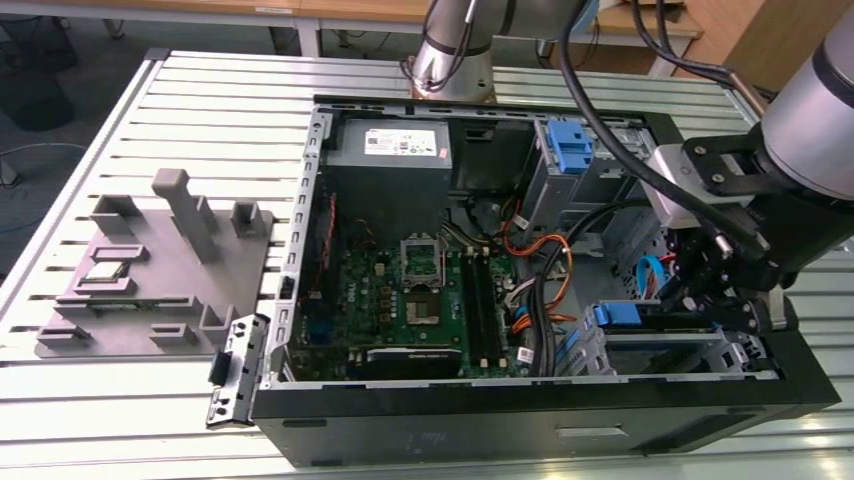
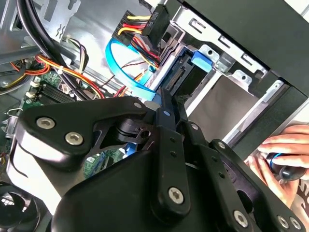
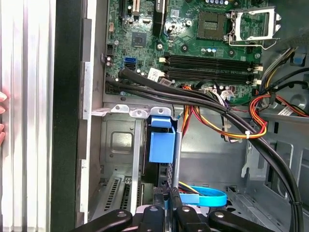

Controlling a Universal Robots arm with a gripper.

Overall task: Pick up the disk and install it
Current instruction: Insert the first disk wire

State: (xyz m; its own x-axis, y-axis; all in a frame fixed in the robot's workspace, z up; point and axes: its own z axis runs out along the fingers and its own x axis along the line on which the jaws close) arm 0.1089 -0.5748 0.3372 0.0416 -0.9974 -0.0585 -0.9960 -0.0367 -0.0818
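**Item: disk in drive cage, held by gripper**

- Gripper (image 1: 701, 305) (image 2: 166, 104) (image 3: 166, 195): black, on the arm. It reaches into the open computer case (image 1: 534, 440) at the exterior view's right. The jaws are clenched on the near end of the disk, one finger on each face.
- Disk (image 1: 627, 316) (image 2: 186, 77) (image 3: 161, 142): seen edge-on in the first wrist view, blue plastic rail toward the motherboard. It sits partly inside the metal drive cage (image 1: 721, 355) (image 2: 227, 96) (image 3: 116, 145) (how far in, I cannot tell).
- Motherboard (image 1: 414, 300) (image 3: 193, 43): green, flat on the case floor, with an open processor socket (image 1: 420, 258) (image 3: 251, 24).
- Power supply (image 1: 387, 145): grey box with a white sticker, in the far corner of the case.
- Blue bracket (image 1: 570, 150): bare, without a drive, in the bay beside the power supply.
- Blue data cable (image 1: 650, 275) (image 2: 123, 72) (image 3: 203, 197): looped just beside the gripper.
- Black cable bundle (image 3: 193, 94): runs across the motherboard's edge, with red, yellow and orange wires near it.
- Slotted table (image 1: 80, 150): aluminium, carries the case.
- Grey fixture plate (image 1: 147, 270): has upright blocks and stands well apart from the gripper, at the exterior view's left.
- Hand (image 2: 280, 162): a person's, outside the case's black wall, fingers around a small dark object.
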